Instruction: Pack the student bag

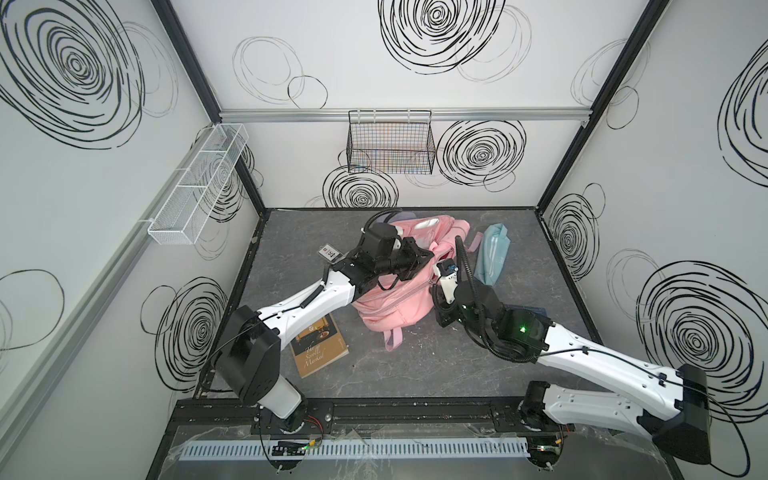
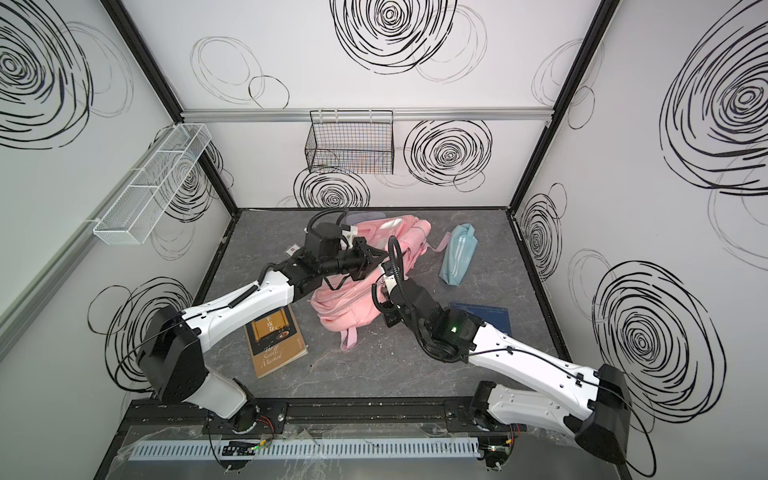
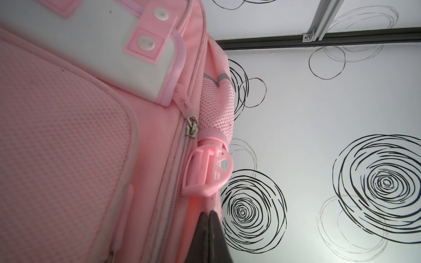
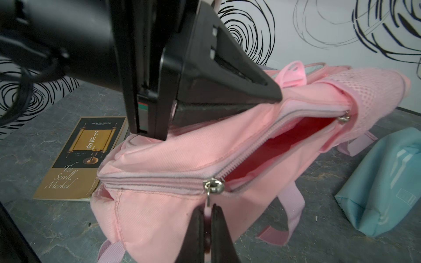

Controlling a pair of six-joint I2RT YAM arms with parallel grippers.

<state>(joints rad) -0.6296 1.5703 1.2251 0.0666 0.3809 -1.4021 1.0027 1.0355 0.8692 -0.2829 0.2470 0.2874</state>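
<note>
The student bag point(image 1: 390, 307) lies in the middle of the grey table point(image 1: 415, 374), between my two arms. Its long axis runs from the near end, just beside the book point(image 1: 320, 353), back toward the far wall, slanting toward the light-blue pouch point(image 1: 494, 253). The end with the white flap patch point(image 1: 427, 224) points at the far wall, and a pink strap loop point(image 1: 392, 338) trails off the near end. The zipped edge faces up and toward my right arm.

My left gripper point(image 3: 209, 214) reaches over the bag from the left. Its fingers are pressed together, and in the right wrist view their tip sits on the upper lip of the zip opening, pinching the pink cloth there. My right gripper point(image 4: 207, 210) has its fingers closed on the zip pull point(image 4: 208, 201) that hangs from the metal slider point(image 4: 213, 185).

From the corner by the book to that slider the zip is closed. From there to a second slider point(image 4: 344, 118), beside the mesh side pocket point(image 4: 376, 91), it gapes, and red lining shows through the gap.

The pouch lies apart from the bag. A dark blue notebook point(image 2: 486, 313) lies partly under my right arm. A white mesh tray point(image 1: 195, 187) hangs on the left wall and a black wire basket point(image 1: 390, 145) on the back wall. I cannot tell what lies in either.
</note>
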